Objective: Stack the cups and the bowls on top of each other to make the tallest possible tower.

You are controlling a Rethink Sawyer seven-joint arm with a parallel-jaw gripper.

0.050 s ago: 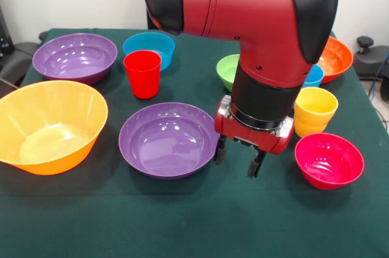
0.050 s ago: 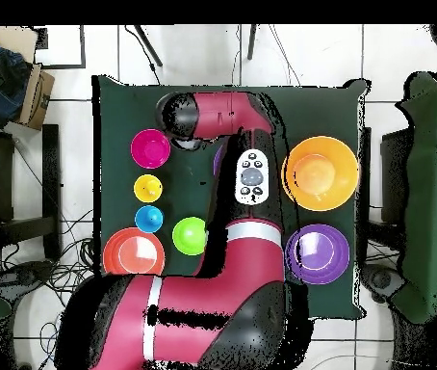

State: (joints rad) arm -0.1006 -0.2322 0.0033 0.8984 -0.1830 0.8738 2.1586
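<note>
Nothing is stacked in earnest yet. The cups and bowls stand apart on the green table, all mouth-up, except the yellow cup, which seems to sit nested in a second yellow one beneath it; I cannot be sure.

Layout, front view:
- Purple bowl, front centre, empty.
- Second purple bowl, far left.
- Large yellow-orange bowl, left edge.
- Red cup, upright, just in front of the blue bowl.
- Green bowl, partly hidden behind the arm.
- Orange bowl, far right, with a light blue cup at its near side, mostly covered.
- Pink bowl, front right, just in front of the yellow cup.

The gripper hangs low over the cloth in the gap between the front purple bowl and the pink bowl, close beside the purple bowl's right rim. Its two fingers point straight down, set fully apart with bare cloth showing between them; it holds nothing.

Relation that matters: the purple bowl's rim lies immediately to the gripper's left in this view, the pink bowl further off to its right, and the yellow cup behind it. My judgement is that the purple rim is the nearest grasp, needing only a short sideways shift and a drop over the wall. Risk: nudging the bowl rather than straddling its rim.
</note>
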